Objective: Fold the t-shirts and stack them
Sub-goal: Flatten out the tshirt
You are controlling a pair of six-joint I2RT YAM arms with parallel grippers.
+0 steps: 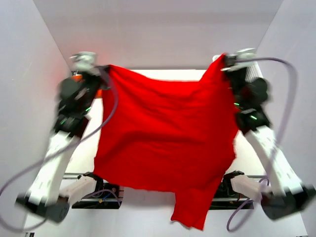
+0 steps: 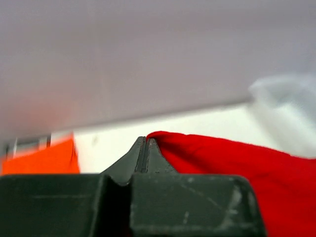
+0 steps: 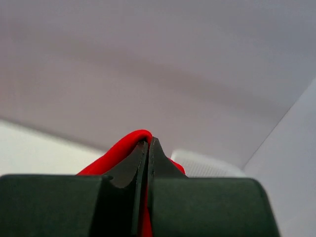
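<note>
The bright red t-shirt hangs spread wide in the air between both arms, one sleeve dangling low at the front. My left gripper is shut on its upper left corner; in the left wrist view the red cloth runs off right of the closed jaws. My right gripper is shut on the upper right corner; red cloth wraps over the closed jaws. The orange t-shirt lies on the table at the far left, just showing behind the left arm.
The white mesh basket stands at the far right of the table, also blurred in the left wrist view. White walls enclose the white table on the left, right and back.
</note>
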